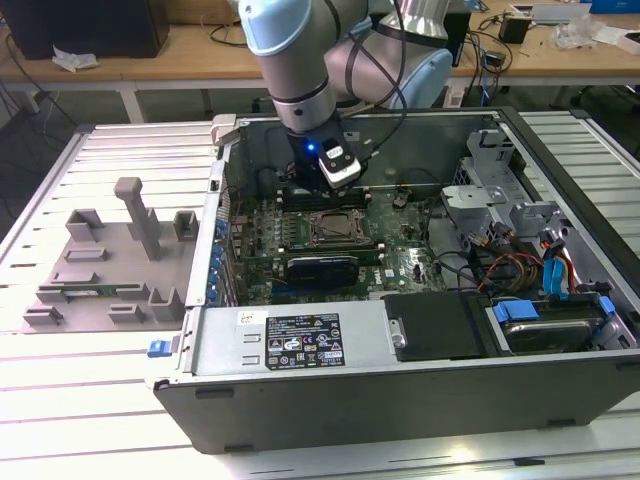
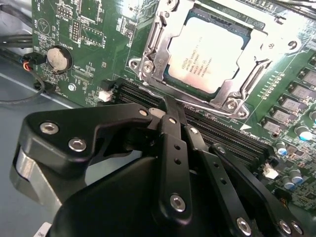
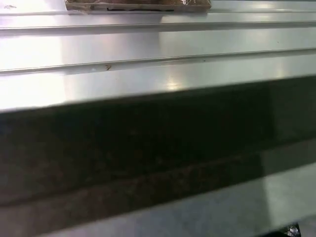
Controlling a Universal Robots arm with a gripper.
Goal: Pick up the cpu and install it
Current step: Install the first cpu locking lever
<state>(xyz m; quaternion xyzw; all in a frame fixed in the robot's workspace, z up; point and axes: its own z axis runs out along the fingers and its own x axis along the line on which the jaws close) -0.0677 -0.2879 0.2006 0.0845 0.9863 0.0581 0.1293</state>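
Seated flat in the motherboard socket (image 2: pixel 197 59) inside the open computer case (image 1: pixel 300 345): the cpu (image 2: pixel 210 52), just beyond the tips of the gripper (image 2: pixel 168 106), closed together and gripping nothing, poised above the memory slots (image 2: pixel 217 128).

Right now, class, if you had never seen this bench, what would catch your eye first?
The open computer case lying on the slatted table, with the robot arm reaching down into it. In the second wrist view, the cpu sits in its socket frame on the green motherboard, just beyond the black hand. Grey holder blocks lie at the exterior view's left.
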